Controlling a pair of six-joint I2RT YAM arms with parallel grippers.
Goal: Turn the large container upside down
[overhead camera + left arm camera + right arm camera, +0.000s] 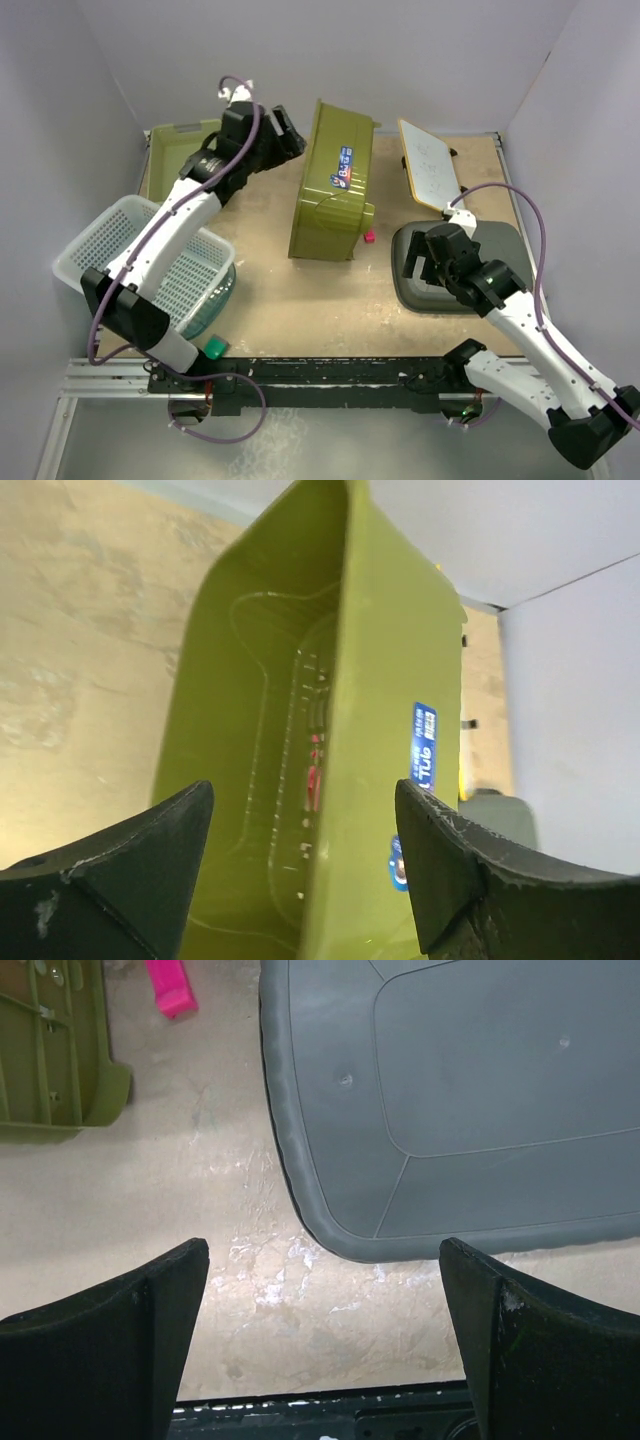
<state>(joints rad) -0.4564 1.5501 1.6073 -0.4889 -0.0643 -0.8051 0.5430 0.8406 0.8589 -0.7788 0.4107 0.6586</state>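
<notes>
The large olive-green container (330, 185) rests tipped on its side at the table's middle, a blue label on its upward wall. My left gripper (290, 135) is open at its far left edge. In the left wrist view the container (380, 650) fills the middle of the frame, and the left gripper (300, 790) straddles the corner between its inner face and labelled wall without visible contact. My right gripper (418, 262) is open and empty, low over the near left corner of a grey lid (500, 240). In the right wrist view the right gripper (322, 1245) stands over bare table by the lid (460, 1090).
A white mesh basket (120, 250) sits at the left on a teal item (218, 298). An olive tray (180, 150) lies at the back left, a white board (430, 165) at the back right. A small pink piece (369, 237) lies by the container, a green block (215, 347) near the front rail.
</notes>
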